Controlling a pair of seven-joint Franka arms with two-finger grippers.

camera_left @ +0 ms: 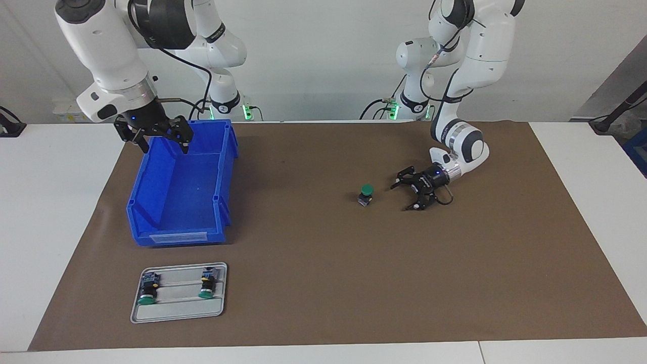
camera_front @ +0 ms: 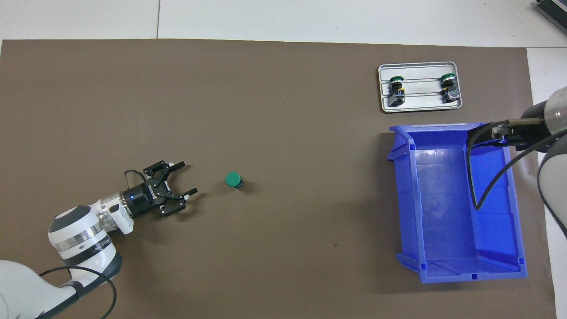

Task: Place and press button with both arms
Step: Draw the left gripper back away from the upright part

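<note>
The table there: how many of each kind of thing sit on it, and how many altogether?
Green-capped buttons: 3, one on the mat, two on the tray
Grey tray: 1
Blue bin: 1
Brown mat: 1
Total: 6

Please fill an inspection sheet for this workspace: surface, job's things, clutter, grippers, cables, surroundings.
Surface: brown mat on a white table.
Job's things: green-capped push-button stands on the mat, cap up; two more buttons lie in a grey metal tray.
Clutter: blue plastic bin, nothing seen inside.
Grippers: left gripper open, low beside the standing button, apart from it; right gripper open over the bin.
Cables: black cable hangs from the right arm over the bin.
Surroundings: white wall.
</note>
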